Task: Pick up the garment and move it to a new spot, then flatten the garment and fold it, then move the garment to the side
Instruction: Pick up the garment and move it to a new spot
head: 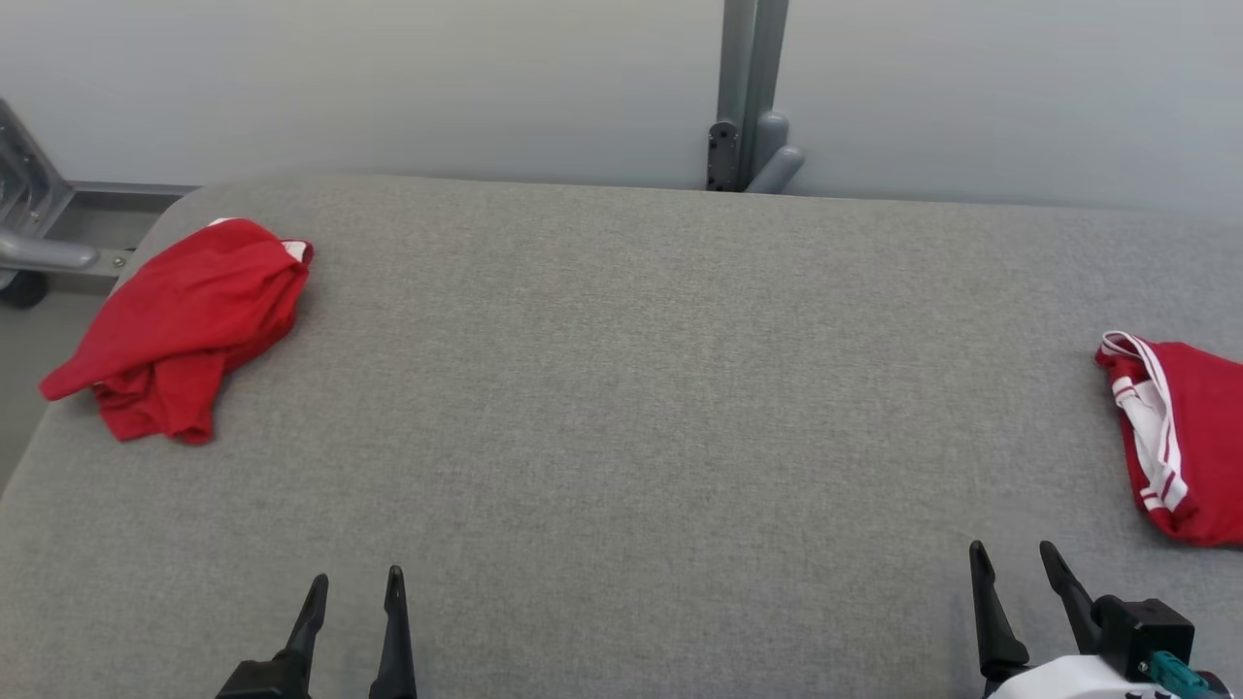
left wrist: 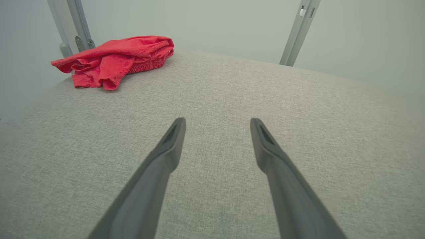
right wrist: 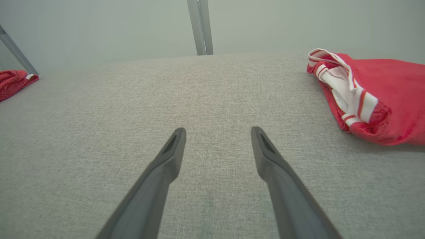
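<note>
The left gripper (head: pixel 356 575) and right gripper (head: pixel 1012 547) are held wide open and empty, with 1 soft, light red garment (head: pixel 184 325) bunched far ahead-left of the left gripper and 1 striped garment (head: pixel 1190 437) near the right gripper's right, each likely best pinched at a raised fold.

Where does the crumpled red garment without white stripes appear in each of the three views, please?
Head view: crumpled red garment at the far left of the grey table.
Left wrist view: garment at upper left.
Right wrist view: garment at the left edge.
Shared landmark: grey upright post behind the table.
</note>
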Motion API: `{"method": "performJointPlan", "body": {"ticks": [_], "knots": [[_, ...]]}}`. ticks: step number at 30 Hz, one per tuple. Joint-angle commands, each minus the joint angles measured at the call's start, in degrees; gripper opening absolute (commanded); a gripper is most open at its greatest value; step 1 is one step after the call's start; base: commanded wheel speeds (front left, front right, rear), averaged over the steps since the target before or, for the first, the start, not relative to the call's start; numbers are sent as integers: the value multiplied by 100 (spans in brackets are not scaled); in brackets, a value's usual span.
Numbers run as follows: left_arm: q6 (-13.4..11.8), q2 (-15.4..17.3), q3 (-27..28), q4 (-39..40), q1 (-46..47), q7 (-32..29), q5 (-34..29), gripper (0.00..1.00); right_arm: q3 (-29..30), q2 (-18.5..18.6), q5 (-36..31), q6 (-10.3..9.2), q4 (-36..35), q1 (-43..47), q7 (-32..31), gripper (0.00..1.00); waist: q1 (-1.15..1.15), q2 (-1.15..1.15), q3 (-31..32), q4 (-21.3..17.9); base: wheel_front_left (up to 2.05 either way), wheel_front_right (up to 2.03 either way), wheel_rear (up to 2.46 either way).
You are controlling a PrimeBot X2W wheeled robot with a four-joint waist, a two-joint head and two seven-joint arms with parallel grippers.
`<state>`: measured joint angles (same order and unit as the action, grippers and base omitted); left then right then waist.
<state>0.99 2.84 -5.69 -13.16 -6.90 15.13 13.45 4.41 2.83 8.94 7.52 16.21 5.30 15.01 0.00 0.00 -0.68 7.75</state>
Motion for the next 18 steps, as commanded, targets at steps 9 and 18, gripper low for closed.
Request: {"method": "performJointPlan", "body": {"ticks": [9,18], "knots": [[-44,13,103,12,-193,0,-47,100,-197,15,31,-6,69,2,20,100,0,0,218,1087,0,0,0],[-50,12,204,67,-311,0,5,100,-308,16,81,-6,121,-25,20,100,0,0,209,1408,0,0,0]]}}
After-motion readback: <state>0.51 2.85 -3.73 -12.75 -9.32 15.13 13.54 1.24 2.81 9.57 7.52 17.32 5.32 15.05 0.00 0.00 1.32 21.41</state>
